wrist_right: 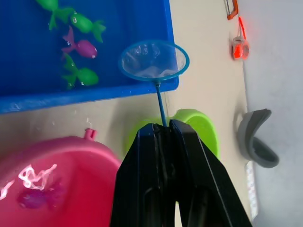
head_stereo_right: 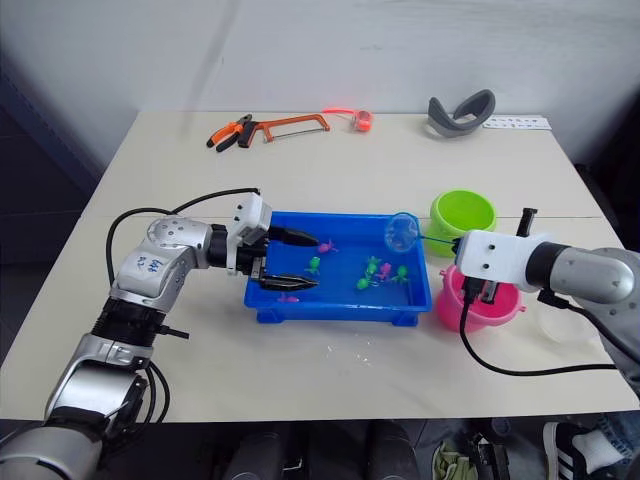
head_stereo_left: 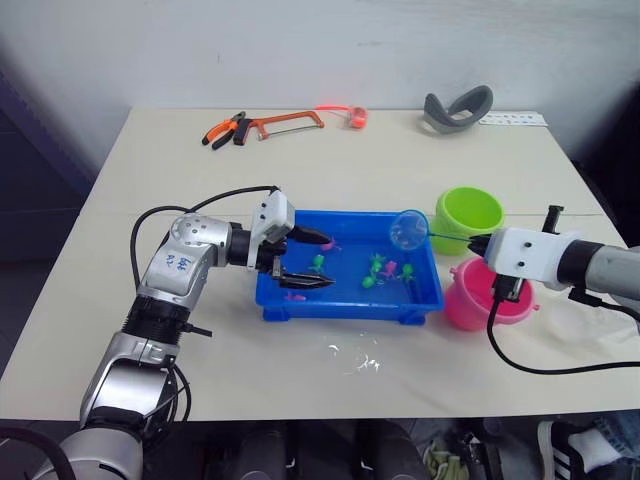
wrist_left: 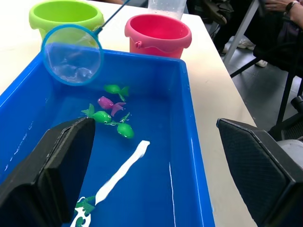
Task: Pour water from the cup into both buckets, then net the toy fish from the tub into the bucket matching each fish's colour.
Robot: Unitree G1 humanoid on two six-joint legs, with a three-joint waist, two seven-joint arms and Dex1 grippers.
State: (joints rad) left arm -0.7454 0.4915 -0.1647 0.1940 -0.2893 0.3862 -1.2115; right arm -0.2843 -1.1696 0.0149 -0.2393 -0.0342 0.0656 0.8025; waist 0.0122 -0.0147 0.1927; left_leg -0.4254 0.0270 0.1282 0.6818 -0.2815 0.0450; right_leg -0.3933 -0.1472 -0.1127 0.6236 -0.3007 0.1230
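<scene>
The blue tub [head_stereo_left: 345,308] sits mid-table holding water and several green and pink toy fish [head_stereo_left: 383,268]. My left gripper [head_stereo_left: 310,260] is open at the tub's left end, one finger [wrist_left: 57,175] over the water and the other [wrist_left: 258,172] by the near rim. The right gripper [head_stereo_left: 482,244] is shut on the net's thin handle. The blue-rimmed net hoop [head_stereo_left: 408,230] hangs empty over the tub's far right corner. Right of the tub stand the green bucket [head_stereo_left: 468,215] and the pink bucket [head_stereo_left: 478,300], which holds a pink fish [wrist_right: 38,198]. Right of the pink bucket stands the clear cup [wrist_left: 165,5].
A hacksaw [head_stereo_left: 285,124], pliers [head_stereo_left: 225,130], an orange item [head_stereo_left: 355,115] and a grey headset [head_stereo_left: 457,107] lie along the table's back edge. Spilled water [head_stereo_left: 358,360] glistens on the table in front of the tub.
</scene>
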